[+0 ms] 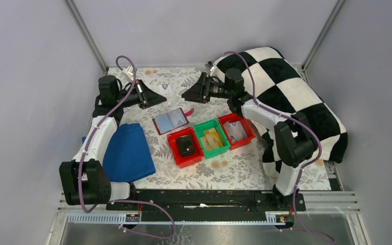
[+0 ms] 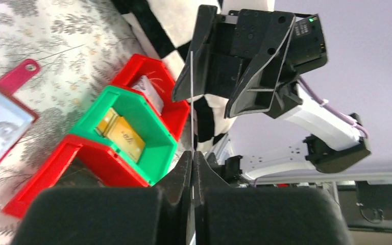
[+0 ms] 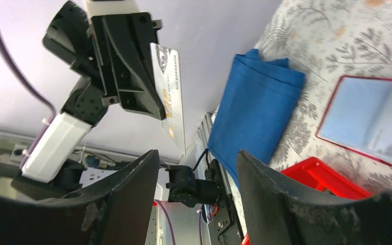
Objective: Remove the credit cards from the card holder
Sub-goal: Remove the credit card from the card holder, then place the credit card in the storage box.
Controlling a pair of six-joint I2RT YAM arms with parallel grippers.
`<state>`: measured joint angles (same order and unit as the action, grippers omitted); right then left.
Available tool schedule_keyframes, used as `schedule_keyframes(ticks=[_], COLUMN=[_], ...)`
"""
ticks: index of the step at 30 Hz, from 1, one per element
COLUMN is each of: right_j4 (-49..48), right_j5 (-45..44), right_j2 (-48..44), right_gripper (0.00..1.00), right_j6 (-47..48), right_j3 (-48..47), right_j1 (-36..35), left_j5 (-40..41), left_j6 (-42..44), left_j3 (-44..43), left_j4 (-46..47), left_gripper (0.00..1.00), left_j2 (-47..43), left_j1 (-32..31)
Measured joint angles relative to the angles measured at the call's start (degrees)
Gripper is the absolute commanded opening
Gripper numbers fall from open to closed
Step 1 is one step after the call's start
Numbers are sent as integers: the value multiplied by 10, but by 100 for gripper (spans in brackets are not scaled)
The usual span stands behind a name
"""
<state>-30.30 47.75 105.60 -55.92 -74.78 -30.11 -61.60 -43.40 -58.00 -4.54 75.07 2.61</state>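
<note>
The dark red card holder lies open on the table, its light blue lining up and its strap tab to the right; it also shows in the right wrist view. My left gripper is raised behind it and shut on a whitish credit card, which shows face-on in the right wrist view and edge-on between the jaws in the left wrist view. My right gripper is open and empty, facing the card a short way to its right.
In front of the holder stand three bins: a red bin with a small black box, a green bin with yellow-tan items, and a red bin with pale cards. A blue cloth lies at the left and a checkered cloth at the right.
</note>
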Motion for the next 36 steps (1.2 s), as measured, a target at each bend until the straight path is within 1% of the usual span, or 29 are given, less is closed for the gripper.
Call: schedule_keyframes(ticks=[3,7,11,14,15,18,20,23,25,26,29,30,31,33,35,36], right_j4=[-64,-142,-183,-193,-195,-197,-199,-207,-204,-202,-193,-174,-154,-73,40,110], right_j5=[15,31,44,55,57,64,68,70,71,71,72,71,71,63,41,17], right_j2=[-4,-2,10,28,33,42,43,43,43,43,42,39,34,9,-27,-49], right_gripper=[65,65,62,56,52,34,24,1,0,0,0,0,0,0,0,0], right_j6=[-30,-79,-102,-113,-115,-120,-123,-132,-136,-136,-126,-113,-96,-40,41,94], right_j3=[12,20,14,-1,-6,-14,-16,-16,-16,-16,-16,-15,-15,-8,-5,-6], right_j1=[-3,-4,-7,-14,-18,-32,-37,-41,-41,-41,-41,-40,-38,-30,-10,2], left_j5=[-19,-30,-37,-40,-40,-40,-40,-43,-47,-47,-44,-42,-39,-23,9,26], left_j6=[-38,-64,-77,-82,-83,-87,-88,-90,-92,-92,-82,-72,-53,4,68,93], left_j3=[0,0,0,3,5,9,13,19,19,19,19,17,13,-13,-54,-70], left_j4=[45,72,88,93,94,94,94,97,105,106,102,87,58,-34,-133,-166], left_gripper=[0,0,0,0,0,0,0,0,1,11,64,72,76,78,79,79], left_j2=[-1,-1,-1,-1,-1,-1,-1,-1,-2,-2,-3,-3,-3,-2,0,0], left_j1=[-9,-19,-34,-41,-43,-45,-46,-48,-49,-49,-50,-50,-50,-50,-52,-52])
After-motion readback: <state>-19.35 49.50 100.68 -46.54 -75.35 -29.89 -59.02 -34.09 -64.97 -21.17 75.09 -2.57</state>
